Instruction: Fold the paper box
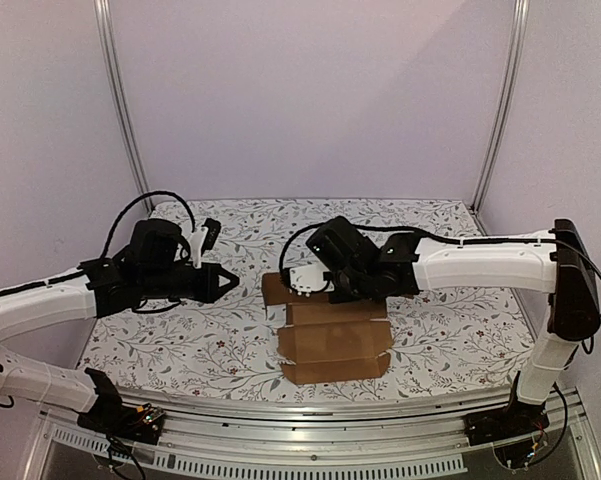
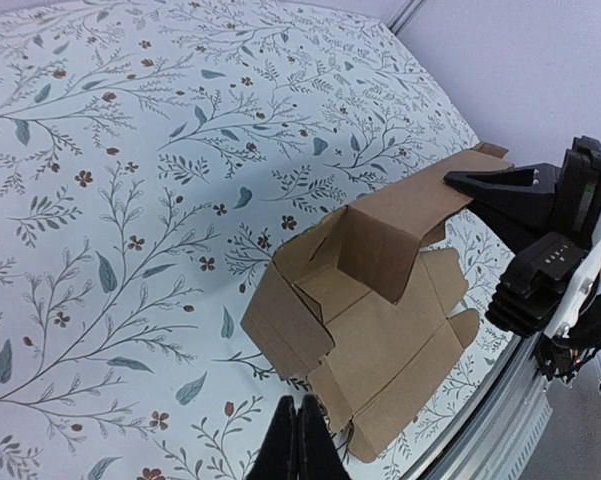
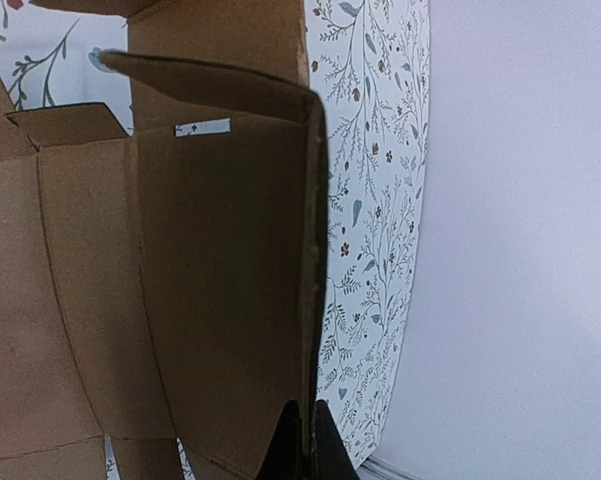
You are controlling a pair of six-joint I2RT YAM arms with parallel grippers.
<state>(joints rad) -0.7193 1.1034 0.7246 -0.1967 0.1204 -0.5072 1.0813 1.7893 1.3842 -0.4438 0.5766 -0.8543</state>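
The paper box (image 1: 332, 340) is brown cardboard, partly folded, lying at the middle of the table. In the left wrist view the box (image 2: 380, 320) has one side wall raised and a long flap lifted up. My right gripper (image 1: 298, 285) is at the box's far end; in the right wrist view it (image 3: 309, 415) is shut on the edge of that upright flap (image 3: 220, 280). It also shows in the left wrist view (image 2: 505, 185) at the flap's tip. My left gripper (image 1: 230, 283) is shut and empty, just left of the box, with its tips (image 2: 297, 405) close to the far left corner, apart from it.
A floral tablecloth (image 1: 180, 340) covers the table. Metal frame posts (image 1: 120, 100) stand at the back corners before pale walls. An aluminium rail (image 1: 310, 415) runs along the near edge, close to the box's front.
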